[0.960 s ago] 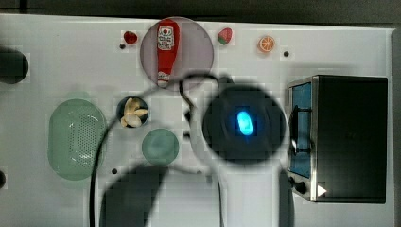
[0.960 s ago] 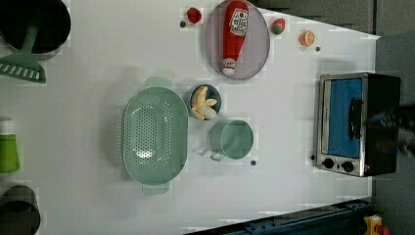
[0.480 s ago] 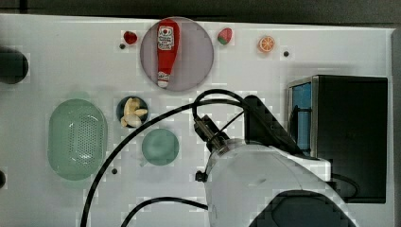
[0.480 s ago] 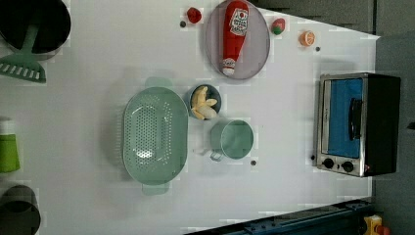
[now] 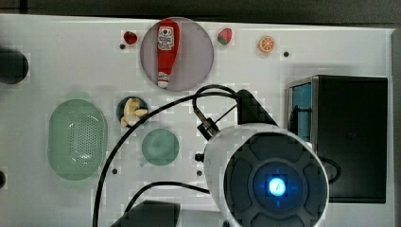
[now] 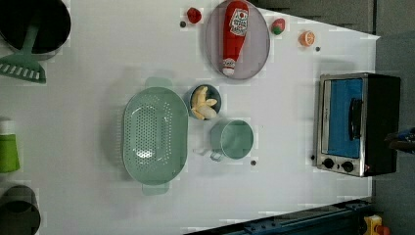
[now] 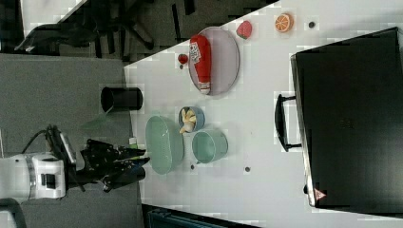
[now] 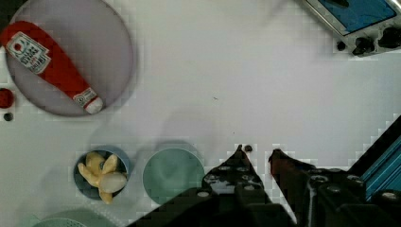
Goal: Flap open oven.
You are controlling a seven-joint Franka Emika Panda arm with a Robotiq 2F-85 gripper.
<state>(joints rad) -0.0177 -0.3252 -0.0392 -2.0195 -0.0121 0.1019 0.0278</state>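
Note:
The oven [image 6: 357, 125] is a black box with a silver front frame, a blue glass door, a dark bar handle [image 7: 280, 123] and black knobs. It stands at the left view's right edge of the white table, with the door shut. Its dark body also appears as the oven [image 5: 352, 137] and the oven [image 7: 351, 118], and one front corner as the oven [image 8: 364, 23]. My gripper [image 8: 257, 152] hangs high over the table, far from the oven, near the green cup. A narrow gap separates its fingertips [image 8: 239, 152], with nothing between them. The gripper [image 7: 135, 164] sits past the right view's left table edge.
A ketchup bottle [image 6: 235, 32] lies on a grey plate [image 6: 259, 44]. Near the middle stand a bowl of banana pieces [image 6: 203, 102], a green cup [image 6: 235, 139] and a green colander [image 6: 154, 132]. The arm's body [image 5: 274, 182] and its cable cover the top view's lower middle.
In the top view the arm's round lit end has moved from the middle down toward the lower right. In the left view the dark arm part by the oven has drawn back to the edge.

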